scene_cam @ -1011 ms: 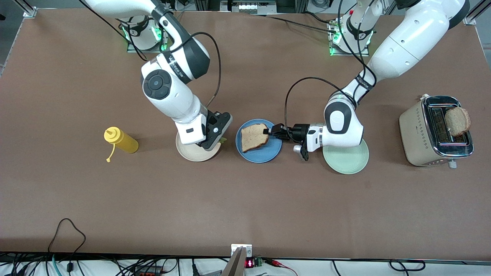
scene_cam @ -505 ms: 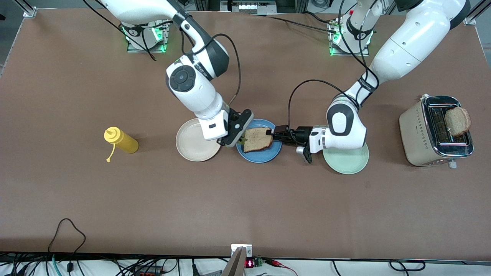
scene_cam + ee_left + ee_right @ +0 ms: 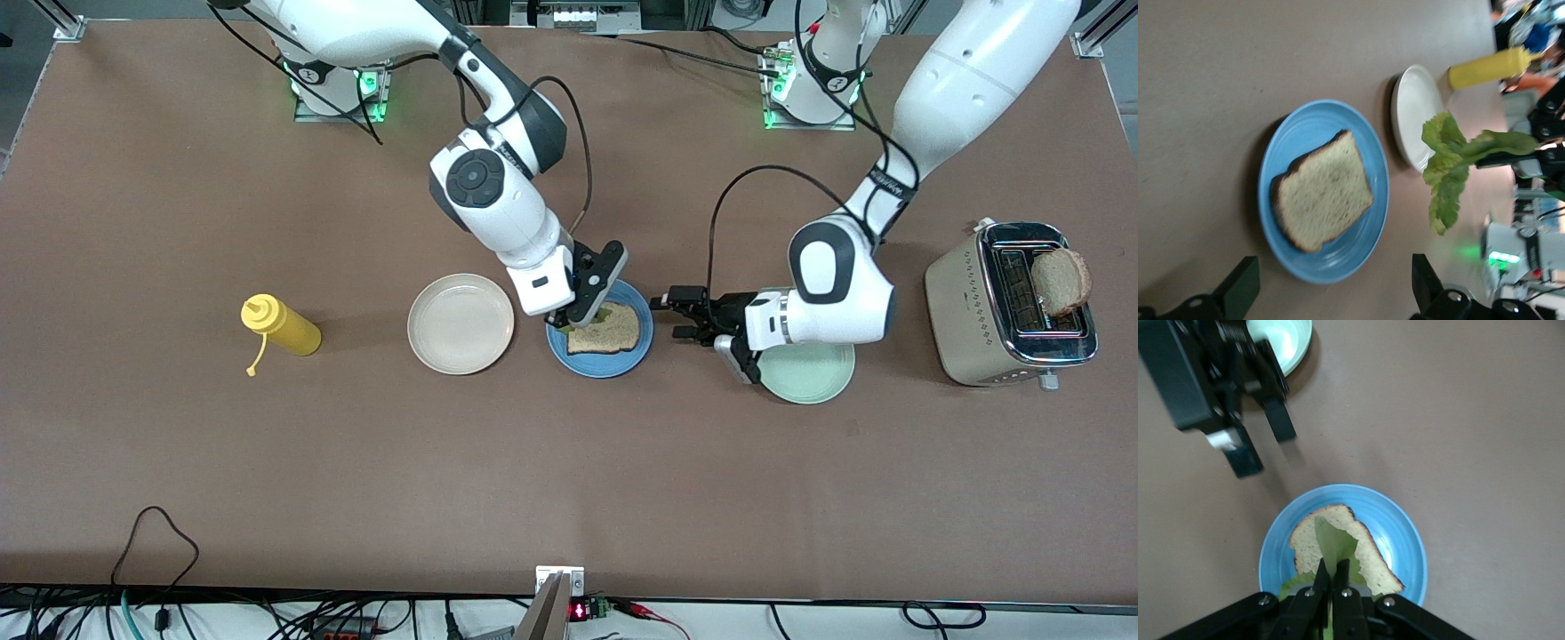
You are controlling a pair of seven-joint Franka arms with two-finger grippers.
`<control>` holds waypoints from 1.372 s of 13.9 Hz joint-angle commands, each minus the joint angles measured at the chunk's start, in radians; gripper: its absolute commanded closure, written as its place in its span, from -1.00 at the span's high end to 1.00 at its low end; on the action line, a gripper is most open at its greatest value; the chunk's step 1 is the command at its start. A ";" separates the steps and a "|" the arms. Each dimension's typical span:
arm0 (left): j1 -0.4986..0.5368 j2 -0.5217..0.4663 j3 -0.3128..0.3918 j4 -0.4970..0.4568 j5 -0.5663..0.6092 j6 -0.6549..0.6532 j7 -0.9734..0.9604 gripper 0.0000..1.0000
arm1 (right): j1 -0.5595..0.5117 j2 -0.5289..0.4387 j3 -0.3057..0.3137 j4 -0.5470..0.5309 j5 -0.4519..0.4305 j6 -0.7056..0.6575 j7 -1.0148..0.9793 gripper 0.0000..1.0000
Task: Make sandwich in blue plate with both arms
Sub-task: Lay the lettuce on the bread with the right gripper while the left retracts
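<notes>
A yellow squeeze bottle (image 3: 283,327) and beige-white plate (image 3: 460,323) lie toward the right arm's end. The right gripper (image 3: 578,313), pinched on a crinkled green lettuce leaf (image 3: 1331,550), hovers over the tan bread slice (image 3: 605,330) on the round blue plate (image 3: 601,365). The left gripper (image 3: 669,317) gapes empty beside it, near the mint-green plate (image 3: 809,378) and toaster (image 3: 1009,307).

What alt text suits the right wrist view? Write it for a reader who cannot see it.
The right pincer, shut on a green lettuce leaf, holds it over a bread slice lying on the blue plate. The left pincer hangs open over the brown table near a pale green plate.
</notes>
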 commanded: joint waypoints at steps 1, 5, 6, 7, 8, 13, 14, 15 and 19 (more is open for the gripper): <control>0.003 -0.127 0.022 -0.014 0.342 -0.128 -0.228 1.00 | 0.024 0.053 -0.002 0.032 0.011 0.024 0.014 -1.00; 0.006 -0.150 0.029 -0.005 0.694 -0.222 -0.396 1.00 | 0.045 0.092 -0.003 0.032 -0.001 0.071 0.012 -1.00; 0.006 -0.161 0.030 -0.005 0.759 -0.230 -0.420 1.00 | 0.052 0.110 -0.005 0.032 -0.001 0.111 0.012 -1.00; 0.012 -0.163 0.038 -0.006 0.832 -0.253 -0.455 1.00 | 0.055 0.125 -0.005 0.031 -0.007 0.152 0.011 -1.00; 0.017 -0.164 0.039 -0.002 0.910 -0.282 -0.478 1.00 | 0.058 0.139 -0.006 0.032 -0.024 0.175 0.011 -1.00; 0.031 -0.287 0.035 0.120 0.957 -0.418 -0.635 1.00 | 0.044 0.129 -0.008 0.032 -0.060 0.170 0.014 1.00; 0.031 -0.282 0.035 0.209 0.960 -0.502 -0.634 1.00 | 0.042 0.118 -0.009 0.032 -0.060 0.142 0.014 1.00; 0.028 -0.276 0.036 0.294 0.965 -0.570 -0.634 1.00 | 0.042 0.097 -0.012 0.035 -0.055 0.083 0.016 1.00; 0.035 -0.273 0.077 0.532 0.953 -0.705 -0.684 1.00 | 0.042 -0.027 -0.077 0.032 -0.060 -0.135 0.057 1.00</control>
